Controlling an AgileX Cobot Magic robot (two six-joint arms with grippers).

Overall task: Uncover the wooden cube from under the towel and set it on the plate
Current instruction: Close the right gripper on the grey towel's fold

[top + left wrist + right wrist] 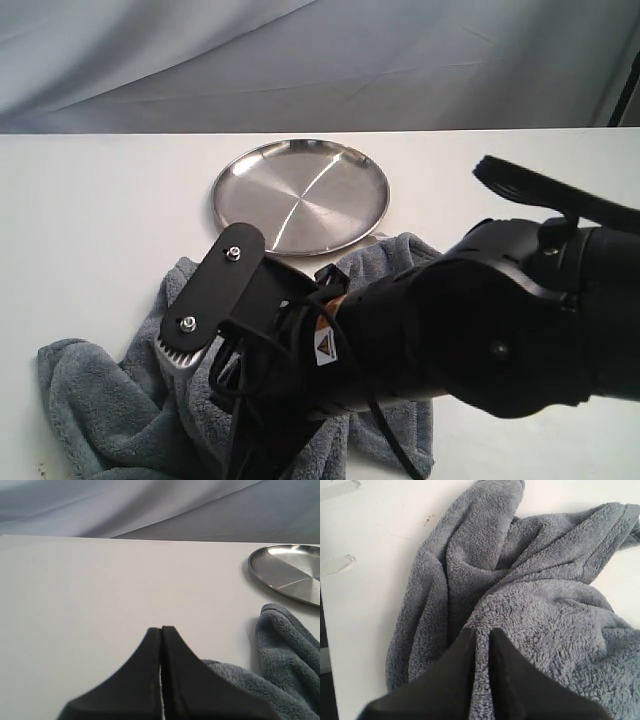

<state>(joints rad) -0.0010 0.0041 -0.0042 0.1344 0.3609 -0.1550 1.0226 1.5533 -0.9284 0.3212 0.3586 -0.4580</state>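
The flat white surface carries everything, with a pale cloth backdrop hanging behind it. Across its near part lies the large fluffy blue-grey fleece towel, crumpled into thick folds and ridges, not spread flat; its far edge reaches close to the plate's rim. The bulky black right arm reaches in from the right and across the middle, so it hides much of the cloth in the exterior view. Beyond the towel sits the round shiny stainless-steel plate, bare and upright on its base, near enough that a freed block would need only a short carry. The right tool is down in the fleece, its two dark fingers drawn almost together with only a thin strip of cloth showing between them; it is just opening and holds no towel yet, presumably so the cloth can be peeled away. The left tool is fully closed on nothing, its fingers pressed flat against each other, and it hangs over bare surface beside the towel's edge with the plate off to one side, seemingly parked out of the way. The light tan wooden cube shows in no view; it is most likely under the towel's bunched folds, though which mound covers it cannot be told
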